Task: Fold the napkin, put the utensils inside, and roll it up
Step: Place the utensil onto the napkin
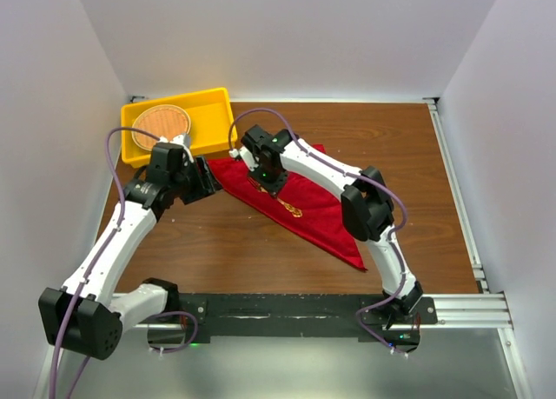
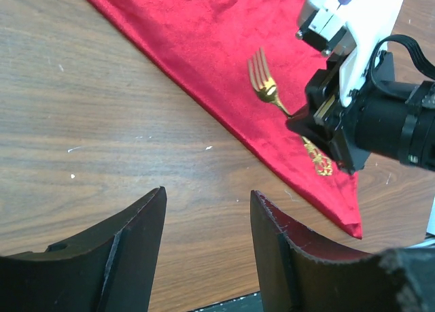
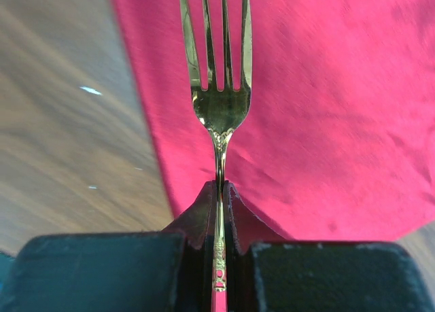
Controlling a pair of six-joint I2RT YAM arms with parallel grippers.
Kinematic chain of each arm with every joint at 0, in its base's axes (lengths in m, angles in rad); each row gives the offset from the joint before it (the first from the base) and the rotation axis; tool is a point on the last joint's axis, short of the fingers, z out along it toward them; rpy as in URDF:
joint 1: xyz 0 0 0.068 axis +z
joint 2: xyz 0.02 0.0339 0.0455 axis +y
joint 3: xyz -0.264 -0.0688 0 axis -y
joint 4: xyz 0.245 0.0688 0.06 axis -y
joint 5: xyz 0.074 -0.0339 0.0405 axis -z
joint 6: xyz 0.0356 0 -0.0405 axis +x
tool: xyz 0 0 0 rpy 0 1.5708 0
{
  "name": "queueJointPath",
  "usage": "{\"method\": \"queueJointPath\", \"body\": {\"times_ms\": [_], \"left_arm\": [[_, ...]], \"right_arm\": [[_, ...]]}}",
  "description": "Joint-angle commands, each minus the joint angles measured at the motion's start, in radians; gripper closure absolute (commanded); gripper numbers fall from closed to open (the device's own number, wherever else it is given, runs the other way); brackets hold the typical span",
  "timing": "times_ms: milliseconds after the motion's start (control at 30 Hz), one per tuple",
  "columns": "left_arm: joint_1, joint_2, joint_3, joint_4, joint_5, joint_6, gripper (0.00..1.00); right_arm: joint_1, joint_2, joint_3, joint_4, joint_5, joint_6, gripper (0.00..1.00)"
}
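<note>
The red napkin [image 1: 313, 209] lies folded into a triangle on the wooden table. My right gripper [image 1: 266, 178] is shut on the handle of the gold fork [image 3: 219, 101] and holds it just above the napkin [image 3: 326, 122] near its left edge, tines pointing away. In the left wrist view the fork [image 2: 264, 86] sticks out of the right gripper [image 2: 307, 122] over the napkin [image 2: 204, 47]. My left gripper [image 2: 207, 210] is open and empty over bare wood, just left of the napkin's edge [image 1: 208, 180].
A yellow tray [image 1: 213, 112] stands at the back left and holds a round woven orange-brown mat [image 1: 161, 123]. White walls close in the left, back and right sides. A metal rail [image 1: 456, 208] runs along the table's right edge.
</note>
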Motion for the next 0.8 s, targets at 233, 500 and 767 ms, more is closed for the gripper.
{"method": "queueJointPath", "body": {"times_ms": [233,500,767], "left_arm": [[0.015,0.067,0.102,-0.011,0.016,0.017,0.42],[0.022,0.05,0.093,-0.027,0.015,0.031,0.42],[0.031,0.055,0.096,-0.023,0.018,0.044,0.42]], "right_arm": [[0.02,0.078,0.092,0.031,-0.109,-0.033,1.0],[0.022,0.122,0.12,0.03,-0.099,-0.044,1.0],[0.022,0.124,0.109,0.029,-0.109,-0.048,1.0]]}}
